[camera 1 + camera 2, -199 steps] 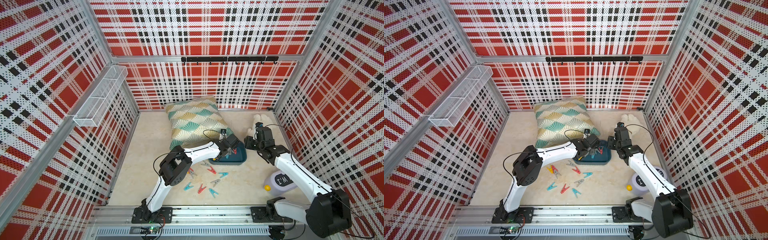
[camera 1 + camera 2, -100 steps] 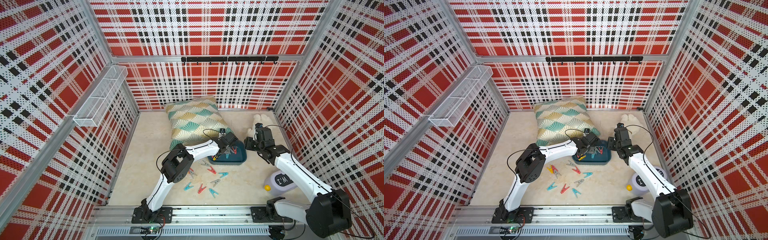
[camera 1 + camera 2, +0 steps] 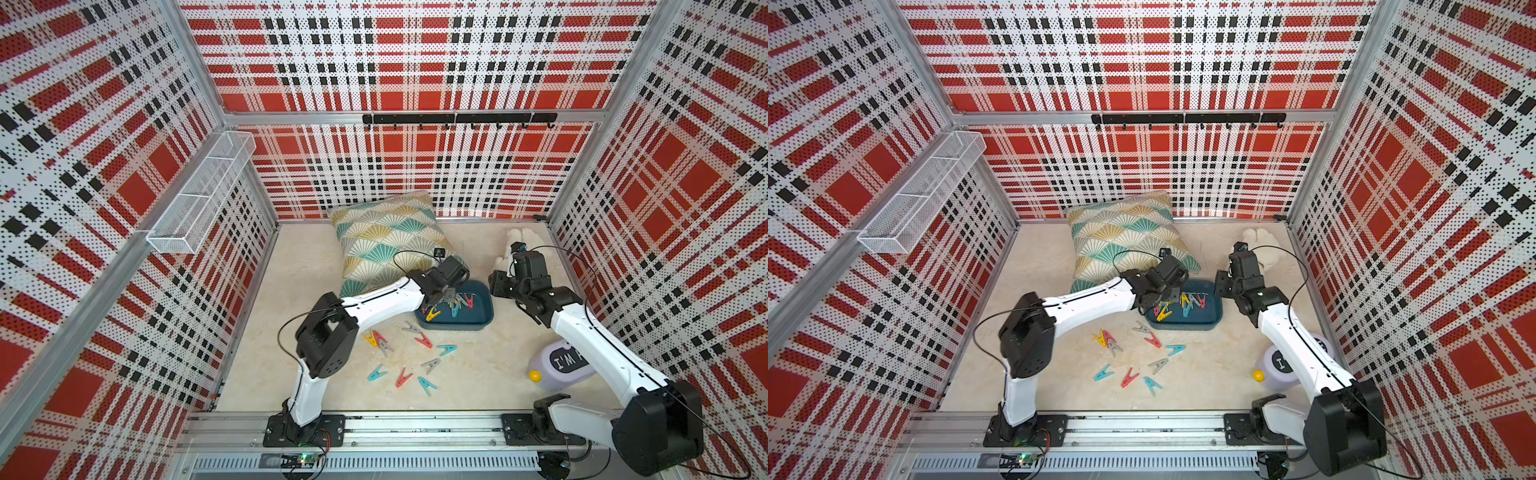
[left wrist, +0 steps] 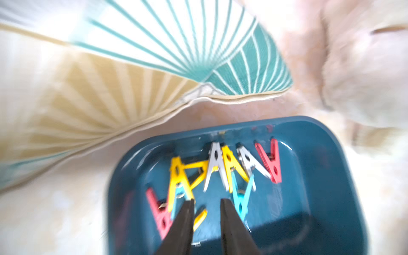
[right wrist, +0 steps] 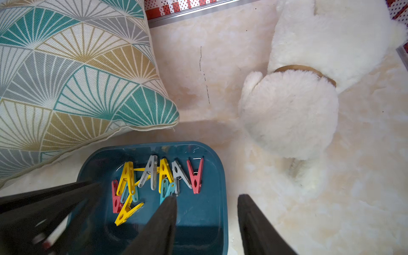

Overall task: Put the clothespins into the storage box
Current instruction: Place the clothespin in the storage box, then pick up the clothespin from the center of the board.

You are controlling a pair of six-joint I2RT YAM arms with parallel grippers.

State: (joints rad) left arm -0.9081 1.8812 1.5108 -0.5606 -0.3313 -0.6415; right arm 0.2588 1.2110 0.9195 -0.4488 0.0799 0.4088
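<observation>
Clothespins (image 4: 218, 167) lie flat in the storage box (image 4: 309, 187), several in a row with long axes roughly parallel, running front to back. We find loose clothespins (image 3: 424, 340) scattered on the surface (image 3: 478, 374) just before the box, pointing every way. Left gripper (image 4: 206, 202) fingers stand narrowly apart over the box, holding nothing. Right gripper (image 5: 208, 197) fingers stand wider at its rim, empty.

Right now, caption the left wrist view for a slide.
Left hand, open, above the box of red, yellow, grey and blue clothespins, beside the pillow.
</observation>
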